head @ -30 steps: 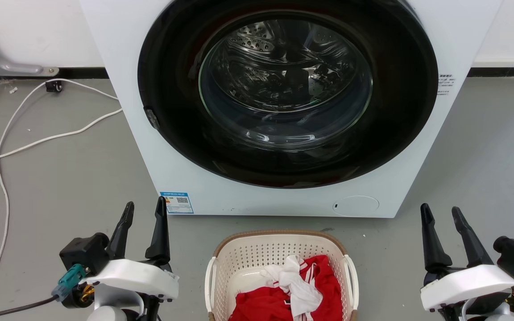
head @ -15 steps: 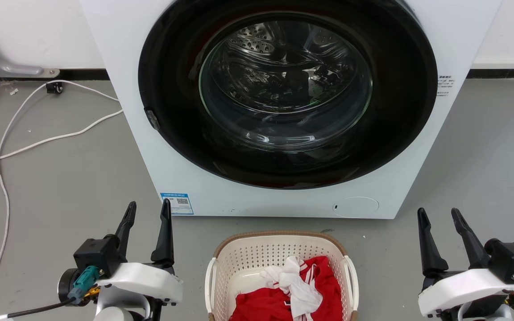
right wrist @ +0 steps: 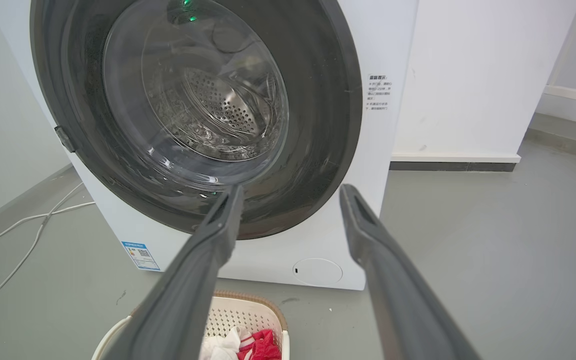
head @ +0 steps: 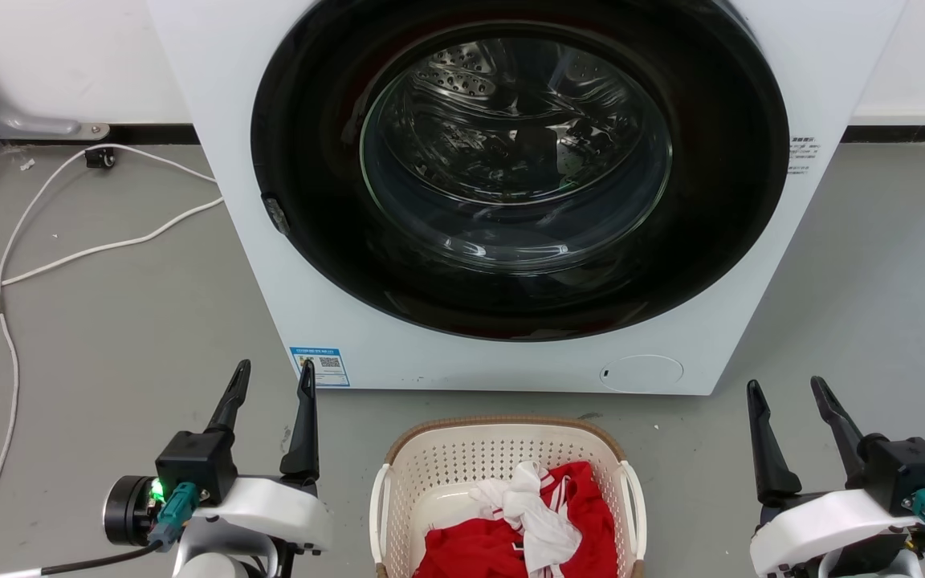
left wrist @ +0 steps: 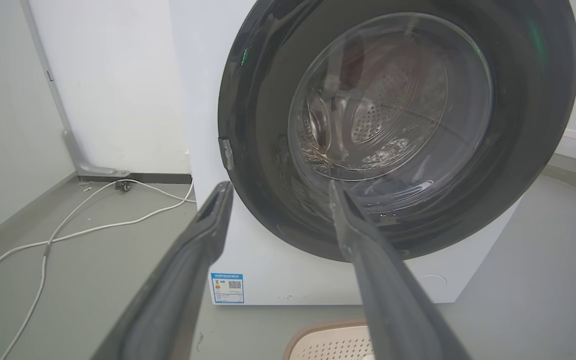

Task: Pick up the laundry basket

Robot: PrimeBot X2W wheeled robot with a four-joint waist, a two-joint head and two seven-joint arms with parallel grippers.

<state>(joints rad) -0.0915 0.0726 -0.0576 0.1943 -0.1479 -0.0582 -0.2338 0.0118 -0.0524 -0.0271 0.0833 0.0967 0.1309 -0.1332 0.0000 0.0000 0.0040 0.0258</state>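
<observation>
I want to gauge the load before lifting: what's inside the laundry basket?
The laundry basket holds a red garment with a white cloth bunched on top; its far-left bottom is bare. Anything beneath the clothes is covered.

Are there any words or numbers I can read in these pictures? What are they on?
Blue sticker, low on the washing machine front: a square code and tiny print, too small to read.
Grey print right of the door: short lines, too blurred to read.
So no text can be quoted.
</observation>
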